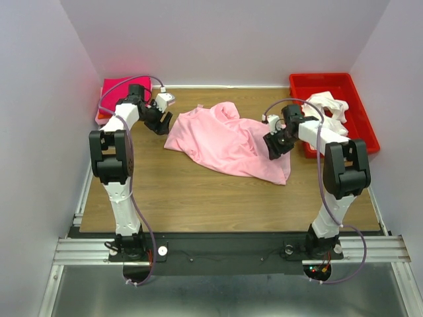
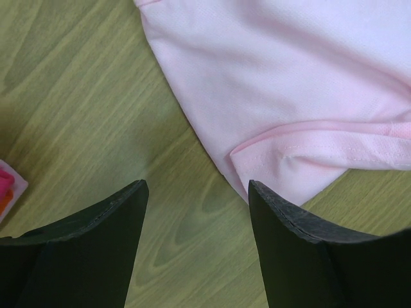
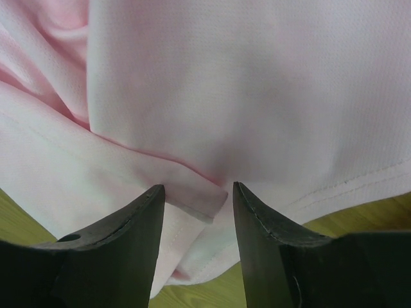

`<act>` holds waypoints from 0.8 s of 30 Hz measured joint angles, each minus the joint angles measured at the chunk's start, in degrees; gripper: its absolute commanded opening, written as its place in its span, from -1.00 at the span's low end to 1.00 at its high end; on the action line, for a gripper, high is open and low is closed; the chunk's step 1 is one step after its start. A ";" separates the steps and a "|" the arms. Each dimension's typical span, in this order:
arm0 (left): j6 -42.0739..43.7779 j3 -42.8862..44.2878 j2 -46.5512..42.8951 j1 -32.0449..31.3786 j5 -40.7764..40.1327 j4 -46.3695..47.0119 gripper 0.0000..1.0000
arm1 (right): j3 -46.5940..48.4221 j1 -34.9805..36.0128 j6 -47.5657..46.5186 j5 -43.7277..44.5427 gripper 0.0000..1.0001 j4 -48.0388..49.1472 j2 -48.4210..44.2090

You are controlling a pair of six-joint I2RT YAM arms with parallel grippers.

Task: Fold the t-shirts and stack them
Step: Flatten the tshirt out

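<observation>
Light pink t-shirt (image 1: 228, 139): I see it lying loose and rumpled in the middle of the counter (image 1: 198, 191), spread from left of centre towards the right edge, with creases running across it.
Left claw (image 1: 160, 124): it hangs just beside the shirt's left edge. On my left wrist view the fingers (image 2: 103, 237) stand wide apart over bare wood, with nothing between them. A hemmed corner of the shirt lies just ahead of the right-hand finger.
Right claw (image 1: 274, 148): it is down on the right side of the shirt. On my right wrist view the fingers (image 3: 122, 244) stand apart with pink cloth under them. The end of a fold lies in the gap between the tips, and I see no clamp on it.
Magenta t-shirt (image 1: 119, 89): folded flat in the far left corner of the counter, behind the left arm.
White t-shirt (image 1: 328, 105): bunched up inside the red tray (image 1: 317, 82) at the far right.
Arms: both reach forward from the near edge, one at each side of the pink shirt.
</observation>
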 measured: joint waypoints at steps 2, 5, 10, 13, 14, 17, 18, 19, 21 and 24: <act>-0.20 0.52 0.00 0.00 0.00 0.02 0.50 | 0.39 -1.36 0.33 -1.36 0.04 -1.16 0.35; -0.31 1.05 0.00 0.00 0.00 0.02 0.50 | 1.90 -3.67 0.90 -3.13 -0.20 -2.69 1.53; -0.39 1.14 0.04 -1.01 0.00 -0.02 0.49 | 3.23 -5.95 1.18 -5.38 -0.99 -4.11 2.49; -0.52 1.90 0.48 -2.12 0.07 -0.42 0.49 | 3.32 -5.97 1.09 -7.15 -0.99 -5.18 2.49; -0.52 2.27 0.74 -2.40 0.04 -0.37 0.49 | 3.32 -5.97 1.09 -7.67 -0.99 -5.57 2.49; -0.52 2.64 1.22 -3.30 0.04 -0.37 0.49 | 3.32 -5.95 0.94 -9.09 -0.99 -6.56 2.49; -0.52 2.73 1.55 -3.65 0.07 -0.46 0.49 | 3.32 -5.95 0.90 -9.38 -0.99 -6.75 2.49; -0.52 2.78 1.75 -3.80 0.07 -0.44 0.49 | 3.32 -5.95 0.90 -9.60 -0.99 -6.95 2.49; -0.52 2.89 2.43 -3.98 0.00 -0.52 0.49 | 3.32 -5.95 0.90 -9.97 -0.99 -7.43 2.49; -0.52 2.93 3.45 -4.00 -0.28 -0.59 0.41 | 3.32 -5.95 0.90 -10.14 -0.99 -7.87 2.14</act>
